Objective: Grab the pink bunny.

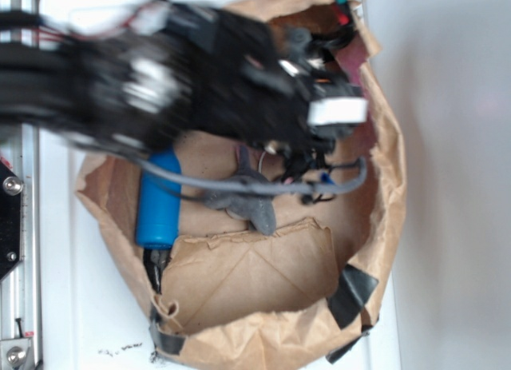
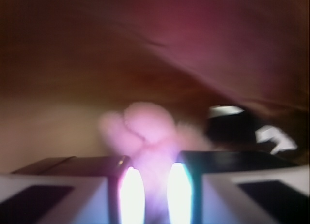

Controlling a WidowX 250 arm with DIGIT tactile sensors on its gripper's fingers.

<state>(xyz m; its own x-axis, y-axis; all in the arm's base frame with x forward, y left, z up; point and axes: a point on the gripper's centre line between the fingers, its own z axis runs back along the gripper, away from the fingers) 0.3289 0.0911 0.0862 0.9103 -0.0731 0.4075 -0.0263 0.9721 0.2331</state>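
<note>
Brown paper everywhere: the whole scene sits inside a big crumpled paper bag [image 1: 375, 226] lying open on a white surface [image 1: 96, 322], patched with strips of black tape [image 1: 351, 294] along its lower rim. The black arm [image 1: 160, 74] reaches in from the left across the top of the bag and is badly motion-blurred in the exterior view, so its end is hard to read there.

The wrist view is much more useful. The pink bunny [image 2: 145, 129] sits right in front of the gripper [image 2: 150, 190], with its lower part tucked between the two fingers [image 2: 63, 185]. The finger pads glow bright on either side of the pink fuzz, and the gap between them is narrow, about as wide as the plush filling it. So it looks closed onto the bunny (soft focus, but the pink clearly runs down between the pads). Behind the bunny is blurry brown paper and a reddish fold of the bag.

In the exterior view I can't pick out the bunny at all, since the arm covers that spot. What does show in the bag: a blue cylinder [image 1: 157, 206] lying along the left side, a grey plush animal [image 1: 243, 200] near the middle, and a grey cable [image 1: 239, 186] looping across both.
</note>
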